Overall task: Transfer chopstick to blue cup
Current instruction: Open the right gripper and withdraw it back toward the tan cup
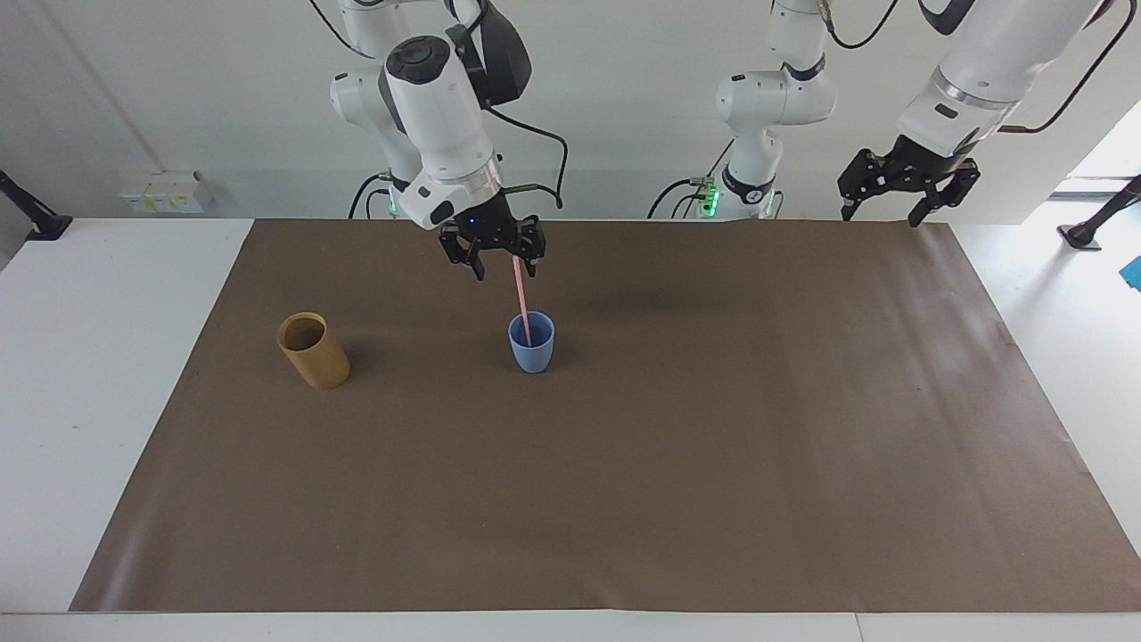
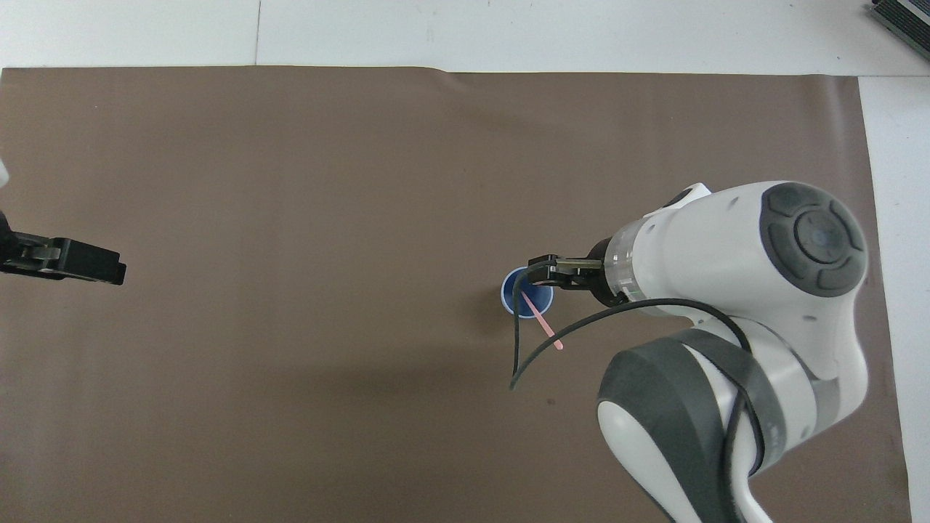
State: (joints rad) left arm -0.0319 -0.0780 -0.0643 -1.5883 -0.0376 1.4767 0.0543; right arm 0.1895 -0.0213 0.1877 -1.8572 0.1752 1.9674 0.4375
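Observation:
The light-blue cup (image 1: 532,349) stands upright on the brown mat; it also shows in the overhead view (image 2: 520,299). The pale pink chopstick (image 1: 522,303) stands in the cup with its lower end inside, leaning on the rim with its top tilted toward the robots; it also shows in the overhead view (image 2: 546,333). My right gripper (image 1: 505,266) is open just above the cup, its fingers spread and apart from the stick's top end; it also shows in the overhead view (image 2: 543,267). My left gripper (image 1: 880,214) is open and empty, and waits raised over the mat's edge at the left arm's end.
A taller tan bamboo-coloured cup (image 1: 314,350) stands on the mat (image 1: 624,499) beside the blue cup, toward the right arm's end; the right arm hides it in the overhead view. A black cable (image 2: 519,349) hangs from the right wrist beside the cup.

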